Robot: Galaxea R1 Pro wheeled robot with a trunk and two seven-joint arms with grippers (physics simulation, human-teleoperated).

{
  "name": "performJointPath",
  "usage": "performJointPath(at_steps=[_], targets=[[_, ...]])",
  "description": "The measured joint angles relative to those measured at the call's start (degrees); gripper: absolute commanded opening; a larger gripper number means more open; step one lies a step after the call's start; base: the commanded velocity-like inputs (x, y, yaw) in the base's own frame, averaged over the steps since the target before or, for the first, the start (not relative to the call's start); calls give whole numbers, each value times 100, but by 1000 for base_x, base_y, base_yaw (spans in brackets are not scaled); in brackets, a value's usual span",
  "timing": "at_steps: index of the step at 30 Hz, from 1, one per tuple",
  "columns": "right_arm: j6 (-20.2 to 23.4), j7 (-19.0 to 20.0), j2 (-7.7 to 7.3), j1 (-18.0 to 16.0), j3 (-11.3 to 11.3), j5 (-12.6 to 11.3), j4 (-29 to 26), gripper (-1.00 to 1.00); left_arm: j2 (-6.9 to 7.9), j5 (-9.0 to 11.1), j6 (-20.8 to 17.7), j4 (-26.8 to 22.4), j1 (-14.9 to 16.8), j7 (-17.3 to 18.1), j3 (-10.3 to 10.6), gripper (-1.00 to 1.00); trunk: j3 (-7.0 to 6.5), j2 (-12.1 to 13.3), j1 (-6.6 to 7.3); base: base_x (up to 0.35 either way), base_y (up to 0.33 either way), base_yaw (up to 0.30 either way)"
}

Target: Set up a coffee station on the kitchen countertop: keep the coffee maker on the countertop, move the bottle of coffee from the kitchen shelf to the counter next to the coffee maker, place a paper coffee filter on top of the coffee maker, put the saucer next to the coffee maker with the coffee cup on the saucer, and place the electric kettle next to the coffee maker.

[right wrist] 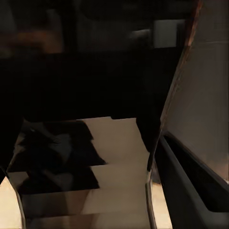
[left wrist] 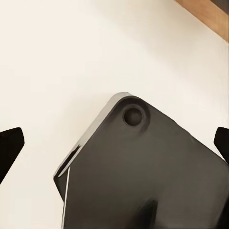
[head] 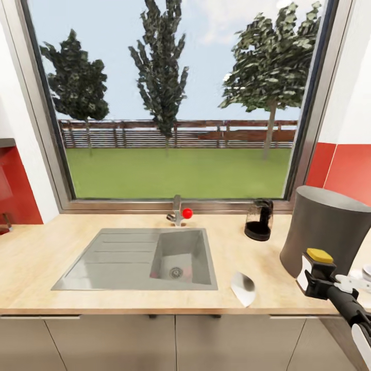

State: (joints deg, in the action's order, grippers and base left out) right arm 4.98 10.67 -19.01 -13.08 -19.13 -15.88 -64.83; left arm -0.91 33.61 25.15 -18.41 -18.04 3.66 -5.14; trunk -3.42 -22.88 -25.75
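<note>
The head view faces a wooden worktop (head: 31,268) under a large window. A grey sink (head: 139,260) is set into it, with a faucet (head: 178,211) behind the basin.

The electric kettle (head: 259,220), small and black, stands at the back of the worktop near the window sill, right of the sink. The task requires it next to the coffee maker. A white paper coffee filter (head: 243,287) lies flat near the worktop's front edge; it is not yet on top of the coffee maker. A tall grey cylindrical container (head: 327,232) stands at the right; its identity cannot be determined.

The right arm (head: 335,293) enters at lower right beside that container, likely staged for a reach toward the filter. Its gripper opening cannot be determined.

In the left wrist view the left gripper fingertips (left wrist: 10,145) sit at opposite edges, spread wide, holding nothing.
</note>
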Motion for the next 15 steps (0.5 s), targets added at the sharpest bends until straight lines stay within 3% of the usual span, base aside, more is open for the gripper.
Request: performJointPath(at_steps=[15], targets=[[-480,13,89,0,128,74,168,-100,0,-31,22,3,1,0,-2,100,19,-1,-1,3,-3,55]])
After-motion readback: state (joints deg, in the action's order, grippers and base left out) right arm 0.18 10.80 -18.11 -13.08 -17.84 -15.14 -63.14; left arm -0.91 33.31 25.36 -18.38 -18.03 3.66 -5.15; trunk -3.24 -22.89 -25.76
